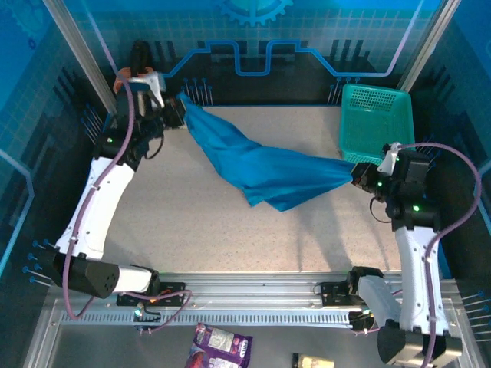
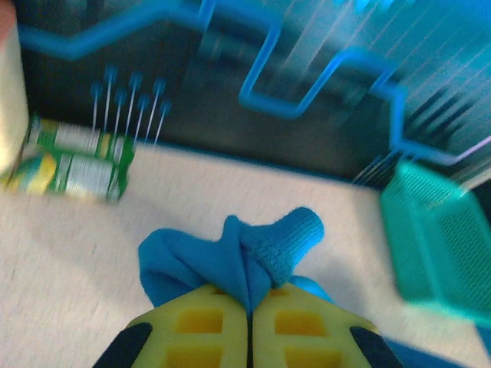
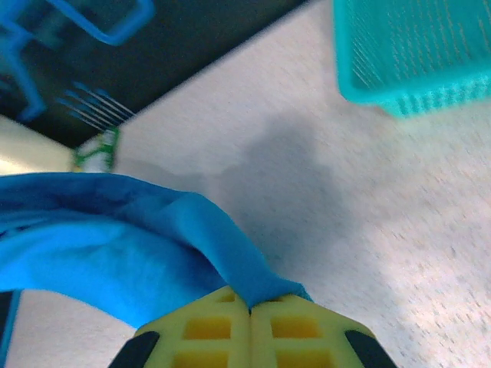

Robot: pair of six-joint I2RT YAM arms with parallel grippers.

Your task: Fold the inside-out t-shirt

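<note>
The inside-out t-shirt (image 1: 265,170) stretches between both jaws, each clamped on an edge, over open table (image 1: 230,238).

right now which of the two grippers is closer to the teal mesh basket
The right gripper, shut on the t-shirt right beside the teal mesh basket. The left gripper pinches its other end far left, high above the table.

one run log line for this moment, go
left gripper: shut on t-shirt | right gripper: shut on t-shirt | t-shirt: strung between both over table
</note>
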